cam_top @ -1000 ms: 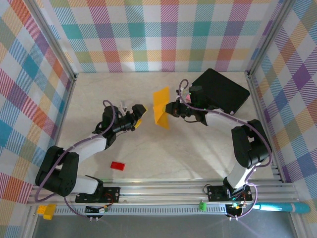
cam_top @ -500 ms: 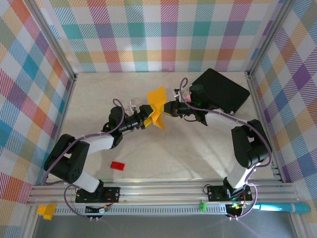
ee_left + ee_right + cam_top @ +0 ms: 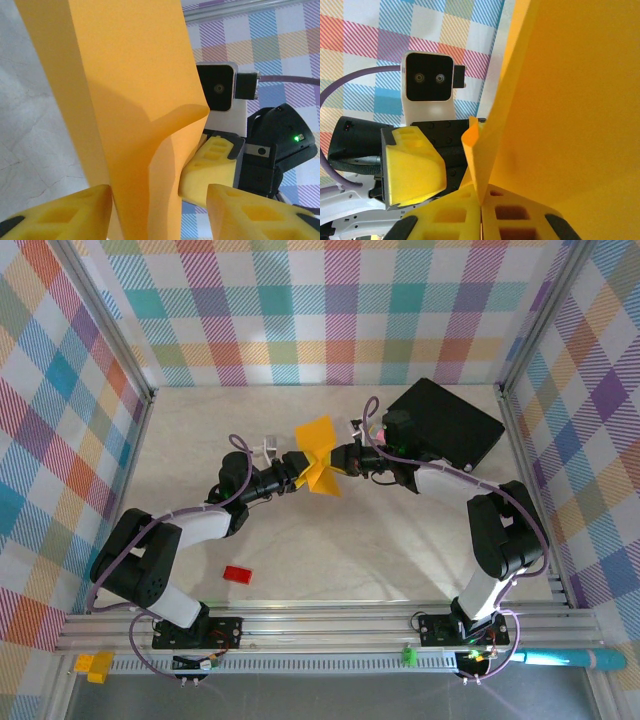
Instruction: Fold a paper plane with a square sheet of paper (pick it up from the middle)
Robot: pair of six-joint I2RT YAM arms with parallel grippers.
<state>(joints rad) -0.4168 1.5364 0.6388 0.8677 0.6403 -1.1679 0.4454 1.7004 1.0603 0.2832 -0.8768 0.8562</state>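
The orange-yellow square sheet of paper (image 3: 319, 453) is creased and held upright above the table's middle, between both arms. My right gripper (image 3: 339, 460) is shut on the paper's lower fold (image 3: 485, 165), its yellow fingers (image 3: 450, 220) pressed together at the crease. My left gripper (image 3: 297, 473) is open, and the paper (image 3: 130, 100) stands between its spread fingertips (image 3: 55, 212), closer to the left one. A yellow finger of the right gripper (image 3: 212, 167) shows behind the sheet in the left wrist view. No dart shape shows.
A black box (image 3: 445, 425) lies at the back right, just behind the right arm. A small red block (image 3: 237, 574) sits on the table near the front left. Checked walls enclose the table on three sides.
Over the last second my left gripper has reached right to the paper, which now stands between its fingers. The sheet has tilted and shifted slightly left. The right gripper has kept its hold.
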